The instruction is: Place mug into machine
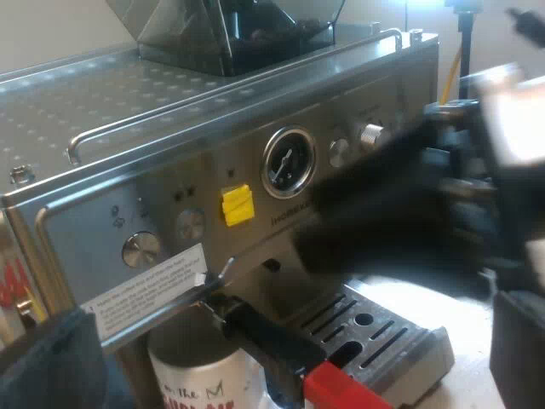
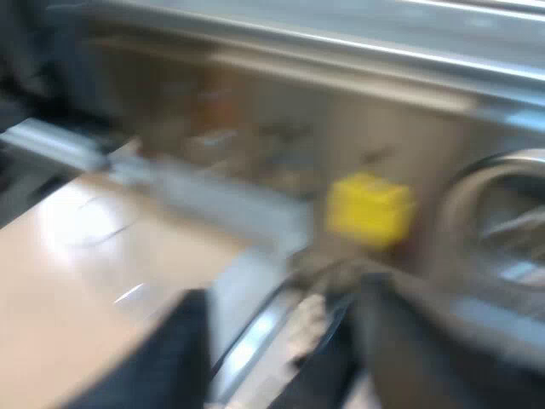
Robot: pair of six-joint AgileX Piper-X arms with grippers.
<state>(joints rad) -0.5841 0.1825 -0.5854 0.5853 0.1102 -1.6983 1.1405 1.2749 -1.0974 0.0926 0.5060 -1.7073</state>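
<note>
Ease clear of mug (image 1: 197,379) under red-ended handle (image 1: 268,342) at espresso machine (image 1: 170,102) front; leave L gripper (image 1: 294,349), R gripper (image 2: 281,349) apart, empty, as now.

Red-tipped holder (image 1: 285,351), pale table (image 1: 464,383)

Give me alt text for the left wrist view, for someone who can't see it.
A white mug stands at the front of a steel espresso machine, below the holder's dark handle with its red end. A blurred dark arm is near the knobs.
</note>
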